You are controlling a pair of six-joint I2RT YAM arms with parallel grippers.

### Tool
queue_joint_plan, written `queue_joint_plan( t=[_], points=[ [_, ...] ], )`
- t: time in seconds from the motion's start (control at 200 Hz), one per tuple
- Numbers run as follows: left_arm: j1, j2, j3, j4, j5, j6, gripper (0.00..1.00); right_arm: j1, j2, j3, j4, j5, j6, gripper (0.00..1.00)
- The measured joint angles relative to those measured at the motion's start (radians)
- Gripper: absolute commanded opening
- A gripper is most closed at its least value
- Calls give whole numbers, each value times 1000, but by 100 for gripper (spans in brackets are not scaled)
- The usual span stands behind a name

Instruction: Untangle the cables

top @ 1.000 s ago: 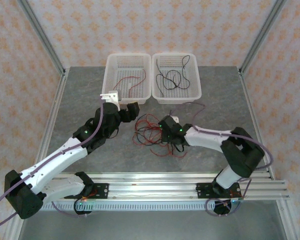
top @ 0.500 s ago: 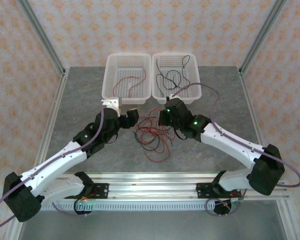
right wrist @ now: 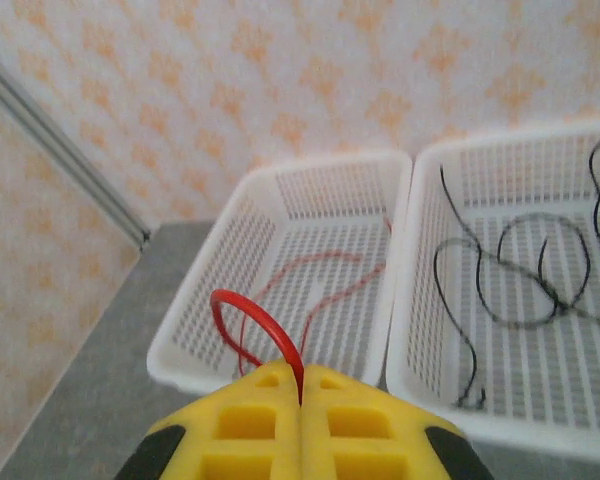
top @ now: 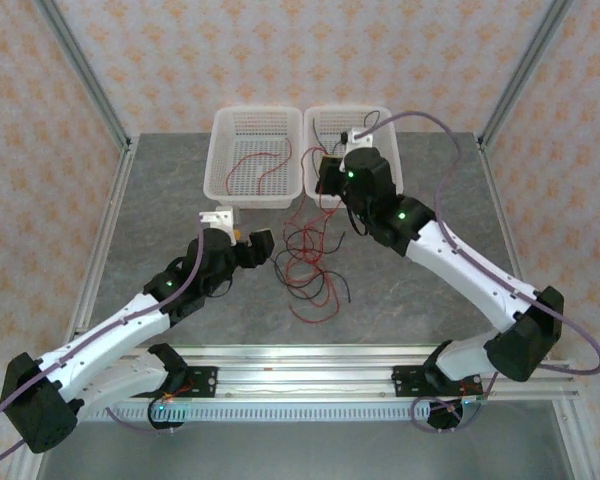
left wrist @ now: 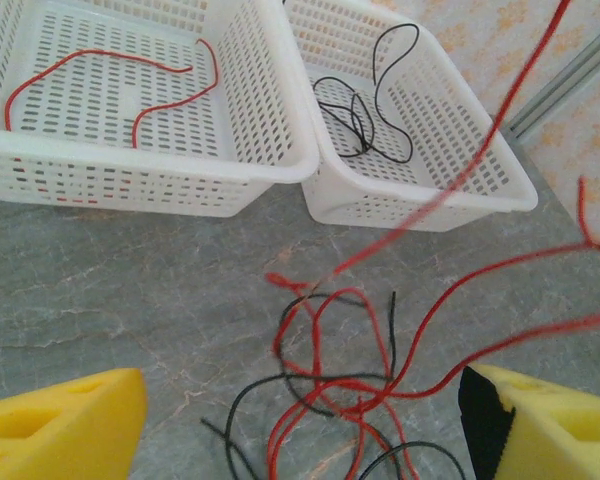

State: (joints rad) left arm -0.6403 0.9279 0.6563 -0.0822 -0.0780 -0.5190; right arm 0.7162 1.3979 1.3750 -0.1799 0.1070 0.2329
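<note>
A tangle of red and black cables (top: 305, 265) lies on the grey table in front of the two baskets. My right gripper (top: 326, 180) is raised over the front left part of the right basket and is shut on a red cable (right wrist: 255, 320), which loops out above the closed yellow fingers (right wrist: 270, 420). That red cable (left wrist: 480, 150) runs taut from the tangle (left wrist: 350, 390) up and away. My left gripper (top: 261, 246) stands open just left of the tangle, its yellow fingers (left wrist: 70, 430) wide apart with nothing between them.
Two white slotted baskets stand at the back. The left basket (top: 218, 150) holds a loose red cable (top: 255, 165). The right basket (top: 394, 165) holds a black cable (left wrist: 365, 110). Aluminium frame posts flank the table and a rail runs along the near edge.
My right gripper has risen from the tangle and moved back toward the baskets, drawing a red cable up and stretching the tangle. The left gripper has shifted slightly and stays open.
</note>
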Motion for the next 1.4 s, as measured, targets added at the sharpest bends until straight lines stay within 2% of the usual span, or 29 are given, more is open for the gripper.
queue_joint_plan(
  t=[0.28, 0.526, 0.606, 0.731, 0.826, 0.896, 1.126, 1.216, 1.401],
  points=[
    [0, -43, -11, 0, -8, -8, 82, -2, 64, 87, 23, -6, -37, 0],
    [-6, -45, -19, 47, 29, 12, 81, -2, 56, 185, 24, -43, 12, 0],
    [-43, -45, -37, 121, 52, 61, 81, -2, 43, 186, 19, -47, 60, 0],
    [-153, -18, -58, 254, 47, 188, 82, -2, 37, 182, 10, -48, 131, 0],
    [-224, 53, -72, 385, 25, 307, 84, -2, 29, 149, 13, -55, 177, 0],
    [-245, 124, -87, 474, 8, 381, 87, -2, 26, 123, 13, -60, 203, 0],
    [-242, 380, -78, 685, -130, 548, 91, -2, 25, 64, 16, -81, 253, 0],
    [-212, 459, -38, 705, -168, 554, 91, -2, 22, 61, 17, -85, 261, 0],
    [-105, 506, -31, 790, -189, 522, 91, -2, -5, 80, 6, -104, 261, 0]
  ],
)
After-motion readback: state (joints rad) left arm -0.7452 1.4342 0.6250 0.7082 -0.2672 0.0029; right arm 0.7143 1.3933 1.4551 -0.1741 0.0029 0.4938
